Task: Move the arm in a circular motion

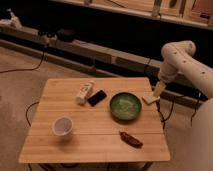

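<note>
The arm (186, 59) is thick and white, with rounded segments and a bulbous joint at the upper right. It bends down and tapers to a tan tip, the gripper (157, 90), which hangs just over the right edge of the wooden table (75, 145), above a small pale block (149, 99). Nothing is visibly held.
On the table lie a green bowl (125, 105), a white cup (62, 126), a white bottle on its side (85, 92), a black phone (97, 97) and a brown snack bag (130, 139). Cables (25, 67) run across the floor. A long dark bench (100, 47) crosses behind.
</note>
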Robot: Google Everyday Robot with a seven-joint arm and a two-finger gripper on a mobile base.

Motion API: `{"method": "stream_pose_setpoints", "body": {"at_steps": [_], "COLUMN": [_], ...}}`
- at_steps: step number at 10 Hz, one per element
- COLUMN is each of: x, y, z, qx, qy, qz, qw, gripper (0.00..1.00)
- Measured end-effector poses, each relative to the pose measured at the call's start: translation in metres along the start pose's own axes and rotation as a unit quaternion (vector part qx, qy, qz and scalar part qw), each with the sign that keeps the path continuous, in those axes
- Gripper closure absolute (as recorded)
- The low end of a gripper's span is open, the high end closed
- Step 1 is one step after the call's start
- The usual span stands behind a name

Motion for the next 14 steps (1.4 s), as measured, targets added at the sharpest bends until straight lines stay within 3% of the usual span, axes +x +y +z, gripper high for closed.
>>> {"method": "stream_pose_setpoints", "body": {"at_steps": [4,5,7,9,11,13,14], "x": [-0.1,-0.129,-0.161,-0.19,-0.194,-0.177,-0.166], "y": [0.036,0.058,0.099,0.15,0.182,0.227,0.245], "z": [0.013,0.02,0.026,0.018,0.005,-0.006,-0.007], "qx": [-0.005,-0.011,-0.025,-0.026,-0.017,-0.017,-0.027], "qy": [0.021,0.026,0.032,0.019,0.007,-0.008,-0.015], "qz": [-0.087,-0.114,-0.162,-0.217,-0.245,-0.277,-0.284], "qw": [0.996,0.993,0.9859,0.9756,0.9693,0.9607,0.9583], "gripper": [0.2,0.2,0.2,0.2,0.2,0.2,0.2]}}
